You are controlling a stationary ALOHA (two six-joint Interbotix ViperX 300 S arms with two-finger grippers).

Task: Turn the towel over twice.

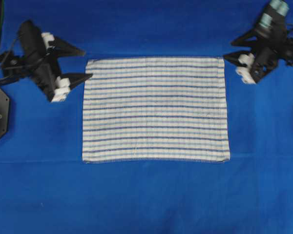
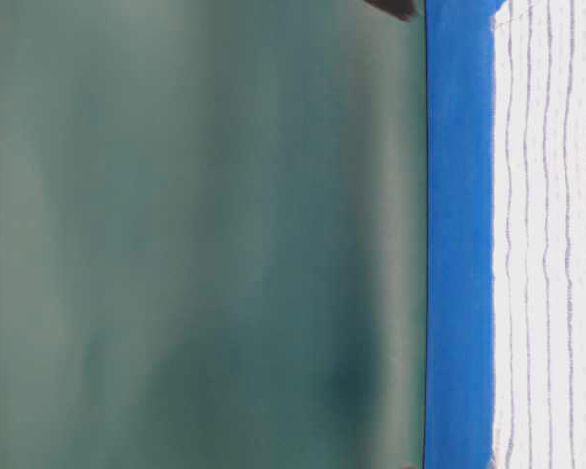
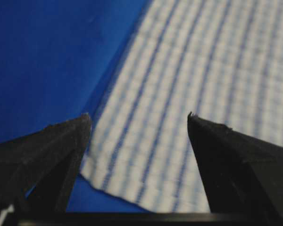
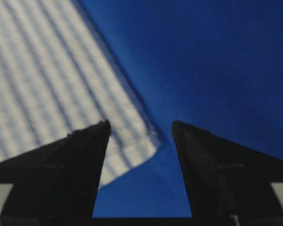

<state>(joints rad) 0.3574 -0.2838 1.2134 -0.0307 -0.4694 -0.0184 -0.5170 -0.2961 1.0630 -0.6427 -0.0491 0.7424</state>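
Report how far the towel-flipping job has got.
Nothing looks done: the towel lies flat and spread on the blue cloth. In hand: the left gripper and right gripper hang open beside its far corners, neither holding it. Left: gripping and, as far as visible, both turns.

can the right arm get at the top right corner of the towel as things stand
Probably yes. The right gripper is open beside the towel at that corner, and its wrist view shows the corner lying flat between the fingertips on the blue cloth, with nothing in between.
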